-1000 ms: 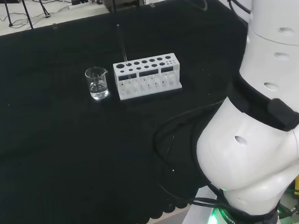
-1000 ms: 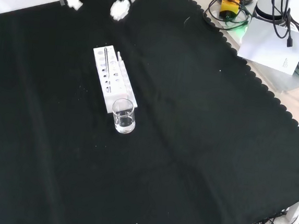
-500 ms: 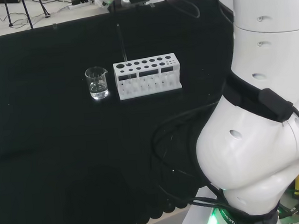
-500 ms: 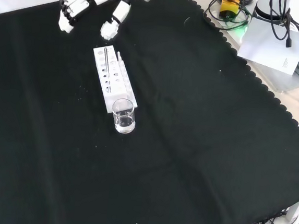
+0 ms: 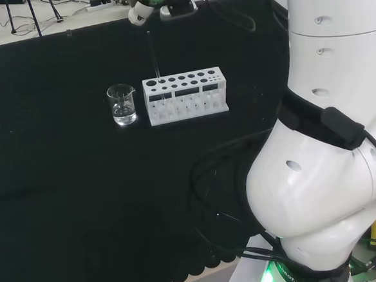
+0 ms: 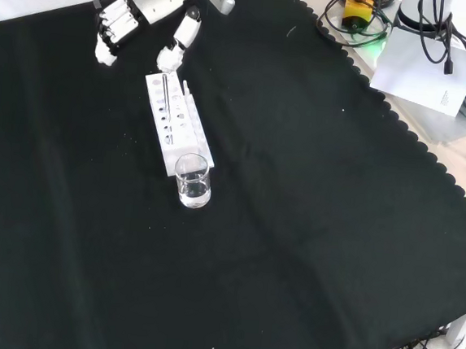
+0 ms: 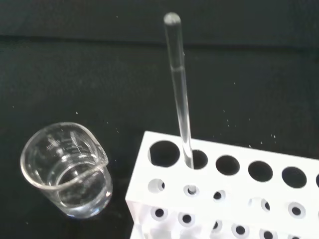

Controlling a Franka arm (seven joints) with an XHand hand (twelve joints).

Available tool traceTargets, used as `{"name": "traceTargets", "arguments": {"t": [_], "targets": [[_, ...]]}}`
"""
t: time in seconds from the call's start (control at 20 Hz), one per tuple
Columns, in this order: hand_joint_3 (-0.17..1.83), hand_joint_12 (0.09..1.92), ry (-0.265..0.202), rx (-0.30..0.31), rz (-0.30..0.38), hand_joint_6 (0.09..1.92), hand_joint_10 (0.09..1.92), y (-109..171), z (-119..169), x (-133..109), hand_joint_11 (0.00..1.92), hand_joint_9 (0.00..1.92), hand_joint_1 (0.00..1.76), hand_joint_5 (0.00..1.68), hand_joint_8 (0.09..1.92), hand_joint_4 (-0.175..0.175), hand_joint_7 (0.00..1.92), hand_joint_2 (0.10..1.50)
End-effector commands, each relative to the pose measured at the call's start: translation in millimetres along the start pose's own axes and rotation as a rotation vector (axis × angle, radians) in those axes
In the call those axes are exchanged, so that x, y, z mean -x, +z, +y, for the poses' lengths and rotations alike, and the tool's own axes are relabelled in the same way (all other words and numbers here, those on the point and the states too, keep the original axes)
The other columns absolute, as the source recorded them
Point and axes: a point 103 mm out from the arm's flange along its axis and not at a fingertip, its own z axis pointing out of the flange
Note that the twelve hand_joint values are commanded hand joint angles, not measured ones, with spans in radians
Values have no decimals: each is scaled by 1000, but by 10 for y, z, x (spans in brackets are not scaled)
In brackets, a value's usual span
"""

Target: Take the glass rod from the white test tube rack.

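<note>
- The white test tube rack (image 6: pixel 178 121) stands on the black cloth of the desk (image 6: pixel 310 230), with its long side running left to right in the head view.
- The glass rod (image 7: pixel 179 89) stands in the rack, in the second hole from the end nearest the beaker, in the row of large holes; it leans a little and rises well above the rack's top.
- In the head view the rod (image 5: pixel 154 56) shows as a thin dark line rising from the rack's (image 5: pixel 185 95) left end.
- A small clear glass beaker (image 6: pixel 192 180) stands just beside the rack's end, apart from it; in the wrist view the beaker (image 7: pixel 67 172) has a pouring lip, and it holds a clear liquid.
- The hand (image 6: pixel 145 8) hovers above the far end of the rack in the front view, its fingers (image 6: pixel 109 36) and thumb (image 6: pixel 177 44) spread apart and relaxed, grasping nothing.
- The thumb's tip is high above the rack, well clear of it.
</note>
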Motion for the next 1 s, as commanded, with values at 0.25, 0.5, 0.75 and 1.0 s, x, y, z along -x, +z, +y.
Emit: {"name": "traceTargets", "arguments": {"t": [0.25, 0.5, 0.75, 1.0], "targets": [[-175, 1432, 6, -43, 5, 87, 921, 266, 31, 71, 26, 99, 624, 98, 785, -167, 0, 1197], [-175, 1433, 13, -65, -2, 87, 931, 372, -8, 90, 42, 169, 621, 102, 852, -168, 1, 1200], [-175, 1402, 2, -71, -13, 87, 908, 454, -22, 64, 205, 405, 622, 123, 929, -173, 103, 1206], [-175, 1330, 1, -91, -5, 87, 843, 476, 27, 64, 425, 672, 643, 161, 926, -175, 278, 1208]]}}
